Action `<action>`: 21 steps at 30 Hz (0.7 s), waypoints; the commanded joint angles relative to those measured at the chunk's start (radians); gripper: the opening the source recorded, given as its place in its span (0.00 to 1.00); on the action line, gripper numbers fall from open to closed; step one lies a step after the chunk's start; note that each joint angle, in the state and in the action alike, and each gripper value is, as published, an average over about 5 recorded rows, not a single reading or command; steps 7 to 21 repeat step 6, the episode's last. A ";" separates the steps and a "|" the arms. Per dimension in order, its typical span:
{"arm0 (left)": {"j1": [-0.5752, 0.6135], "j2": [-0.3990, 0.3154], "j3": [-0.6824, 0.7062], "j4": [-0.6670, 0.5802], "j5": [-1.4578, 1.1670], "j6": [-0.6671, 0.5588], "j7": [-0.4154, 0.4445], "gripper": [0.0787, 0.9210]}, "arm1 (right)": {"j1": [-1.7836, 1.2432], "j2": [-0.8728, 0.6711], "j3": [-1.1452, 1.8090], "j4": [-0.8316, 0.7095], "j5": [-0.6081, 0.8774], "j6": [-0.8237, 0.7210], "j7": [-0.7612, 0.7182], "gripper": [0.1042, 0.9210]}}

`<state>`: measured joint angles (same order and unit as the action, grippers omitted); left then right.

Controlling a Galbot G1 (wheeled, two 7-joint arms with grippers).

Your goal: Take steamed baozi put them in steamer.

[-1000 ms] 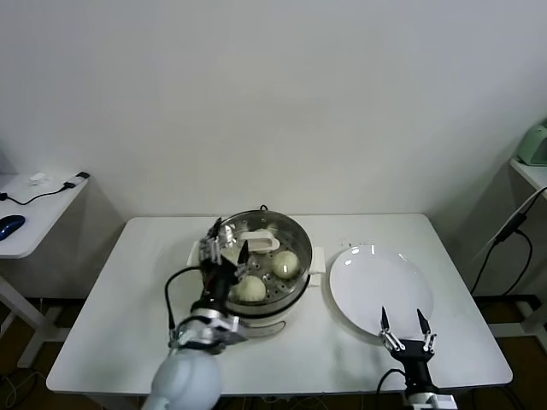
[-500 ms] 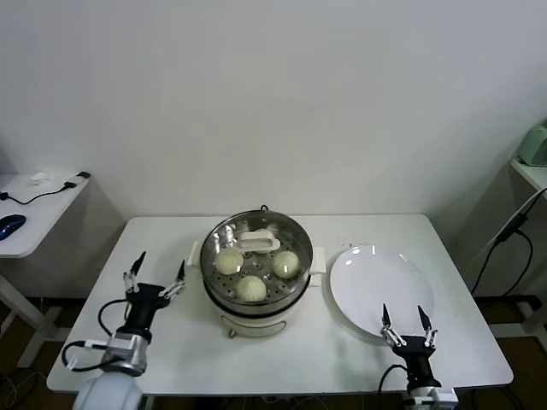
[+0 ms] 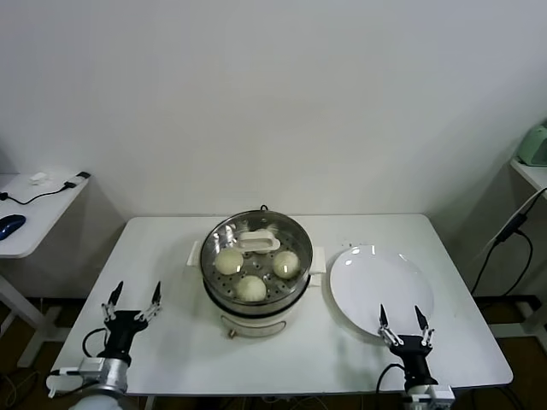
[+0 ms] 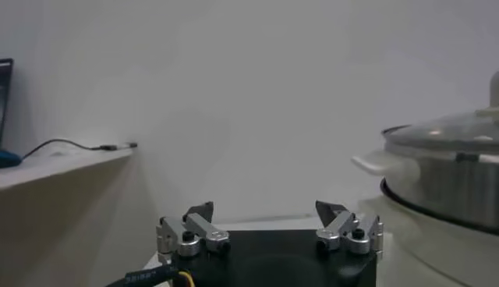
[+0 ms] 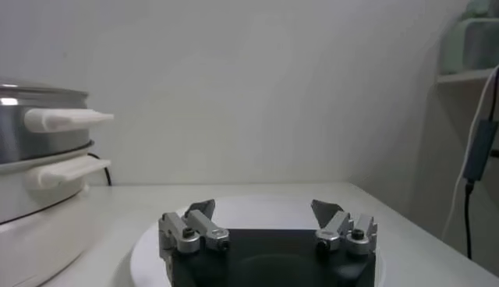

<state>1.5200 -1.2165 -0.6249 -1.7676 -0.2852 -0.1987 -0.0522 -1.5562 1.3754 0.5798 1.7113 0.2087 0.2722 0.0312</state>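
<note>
The steel steamer [image 3: 224,295] stands mid-table on its white base. Three cream-white baozi lie on its perforated tray: one on the left [image 3: 227,261], one on the right [image 3: 286,262], one at the front [image 3: 250,289]. A fourth is not visible. A glass lid with a white handle [image 3: 257,241] rests on the steamer. My left gripper [image 3: 132,299] is open and empty near the table's front left, well left of the steamer [image 4: 444,168]. My right gripper [image 3: 401,322] is open and empty at the front edge of the bare white plate [image 3: 380,282]; its own view shows its jaws [image 5: 263,209] over the plate.
A side table [image 3: 34,213] at the far left holds a cable and a blue mouse [image 3: 8,225]. A shelf with a green object [image 3: 534,143] stands at the far right, with a cable [image 3: 511,229] hanging beside it.
My left gripper has drawn back from over the steamer to the table's front left, open and empty. The right gripper has stayed put.
</note>
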 commanded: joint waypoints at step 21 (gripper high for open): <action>0.025 0.009 -0.005 0.050 -0.041 -0.069 0.005 0.88 | 0.001 0.008 0.000 -0.006 -0.002 -0.003 -0.002 0.88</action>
